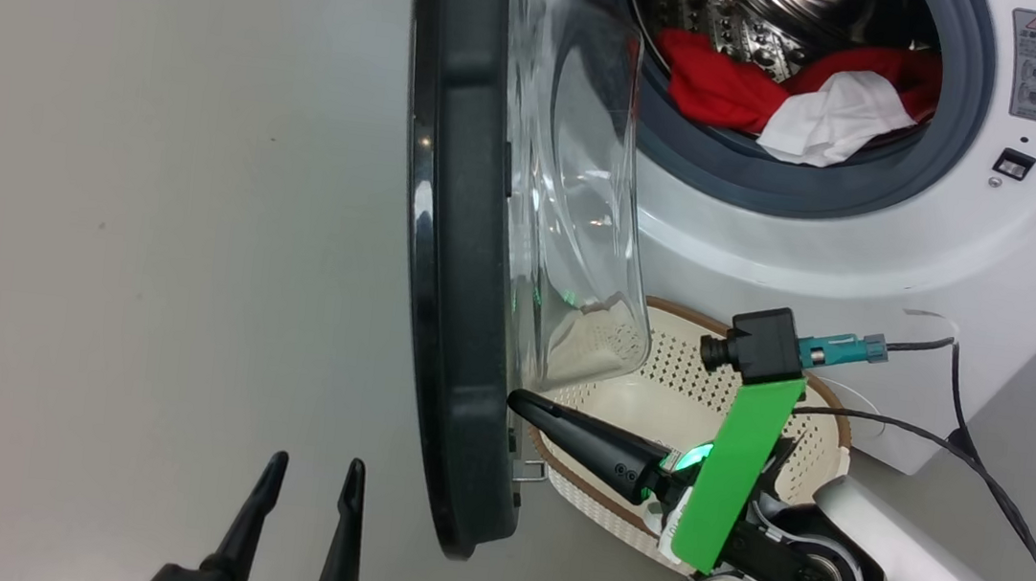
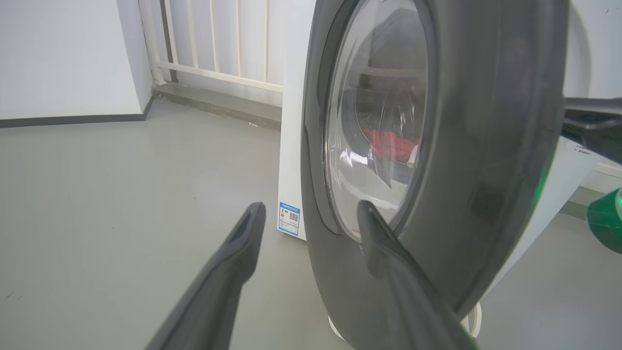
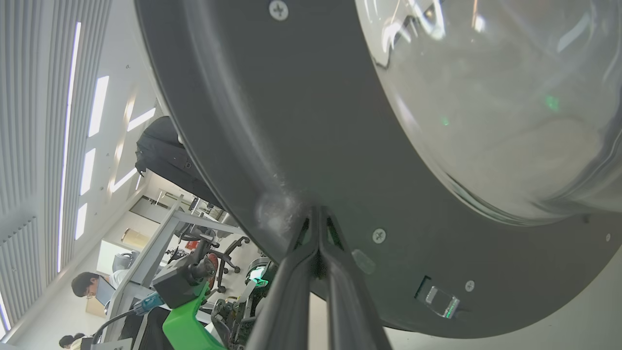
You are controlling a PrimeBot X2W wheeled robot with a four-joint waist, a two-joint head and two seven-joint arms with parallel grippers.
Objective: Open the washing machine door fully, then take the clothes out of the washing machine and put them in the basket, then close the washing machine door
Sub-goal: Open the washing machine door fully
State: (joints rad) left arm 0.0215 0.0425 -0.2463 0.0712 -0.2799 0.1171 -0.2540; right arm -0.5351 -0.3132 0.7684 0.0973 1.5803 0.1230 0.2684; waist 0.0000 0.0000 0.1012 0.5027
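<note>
The washing machine door (image 1: 459, 255) stands ajar, edge-on to the head view, its clear glass bowl (image 1: 575, 210) facing the drum. Red and white clothes (image 1: 789, 93) lie in the washing machine (image 1: 869, 250) at the grey ring. The basket (image 1: 835, 430) sits on the floor below the opening. My right gripper (image 1: 521, 402) is shut, its tip pressed against the door's inner rim (image 3: 272, 146) near the lower edge. My left gripper (image 1: 313, 473) is open on the door's outer side, apart from it; the left wrist view shows the door (image 2: 486, 146) close ahead.
Grey floor (image 1: 153, 194) spreads to the left of the door. Black cables (image 1: 990, 475) trail beside the machine at right. A white railing (image 2: 218, 43) and wall stand behind. People at desks (image 3: 87, 284) appear in the right wrist view.
</note>
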